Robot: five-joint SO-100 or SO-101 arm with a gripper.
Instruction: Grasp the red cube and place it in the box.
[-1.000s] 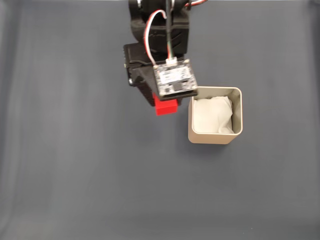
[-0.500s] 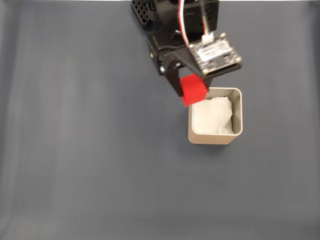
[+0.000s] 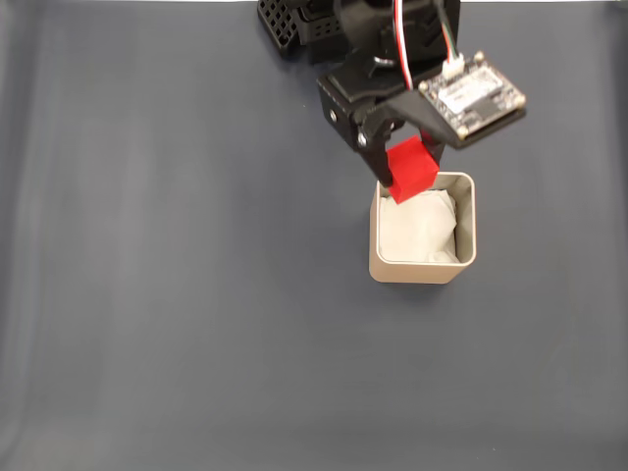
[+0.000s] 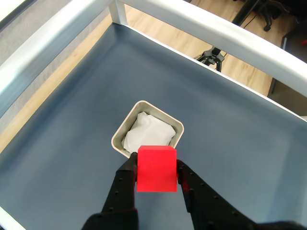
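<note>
No brand, label or writing can be read on anything here; the small black-and-white circuit board (image 3: 473, 96) riding on the black arm carries markings too fine to make out.

The black two-finger tool (image 4: 156, 173) is clamped on the small bright red matte cube (image 4: 156, 168), one dark finger pressed against each side face, so the jaws stand only as far apart as the cube is wide. In the fixed view the tool (image 3: 404, 177) holds the cube (image 3: 411, 168) up off the dark blue-grey worktop (image 3: 177, 294), and the cube overlaps the upper left corner of the square beige container with rounded corners and thin walls (image 3: 422, 270). In the wrist view the cube sits in front of the container's near rim (image 4: 120, 143), and the crumpled white paper lining (image 4: 148, 132) shows behind it inside the box. Whether the cube touches the rim cannot be told. The container stands upright on the worktop (image 4: 230, 124), apart from the white frame rails (image 4: 201, 21) that border it.
</note>
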